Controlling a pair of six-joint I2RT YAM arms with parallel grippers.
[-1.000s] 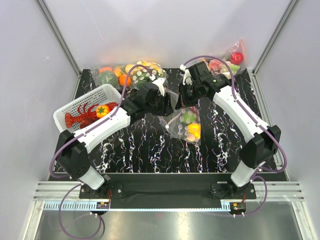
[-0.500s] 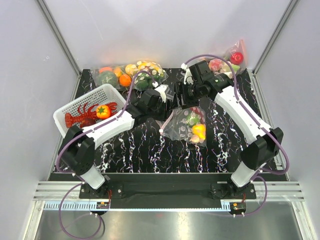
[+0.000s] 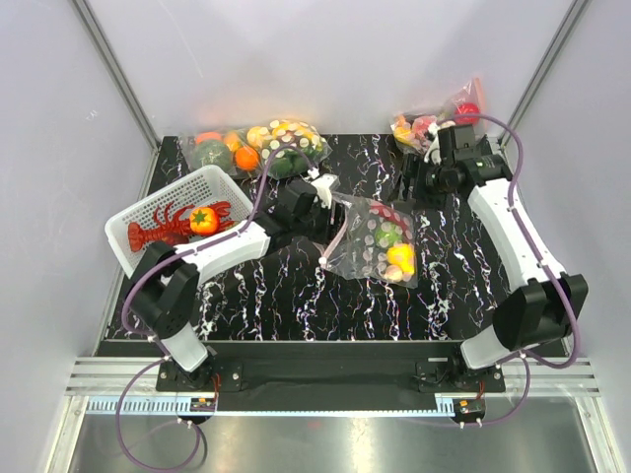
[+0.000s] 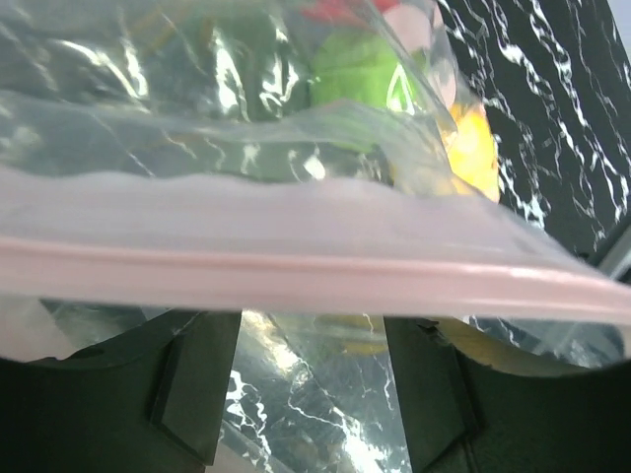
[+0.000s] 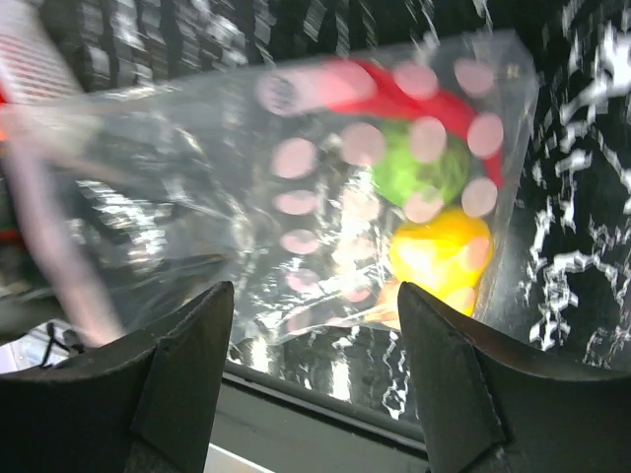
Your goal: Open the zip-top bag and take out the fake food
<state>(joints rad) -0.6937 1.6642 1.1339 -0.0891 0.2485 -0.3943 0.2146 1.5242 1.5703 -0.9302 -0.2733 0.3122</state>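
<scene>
Trouble in waiting, from above: the dotted zip-top bag (image 3: 370, 241) lies on the black marbled table (image 3: 296, 296), fake food (image 3: 386, 235) inside, its pink zip strip (image 3: 333, 233) at the left gripper (image 3: 327, 212), whose jaws stand parted and clamp nothing, while the right gripper (image 3: 409, 187), wide open and empty, hangs near the far side. Left wrist view: the zip strip (image 4: 296, 271) runs just beyond spread fingers (image 4: 192, 379), and a pinch catching both layers would likely drag the floppy bag rather than part it. Right wrist view: a green fruit (image 5: 414, 168) and a yellow fruit (image 5: 439, 246) show beyond open fingers (image 5: 177, 374); no writing is readable anywhere.
</scene>
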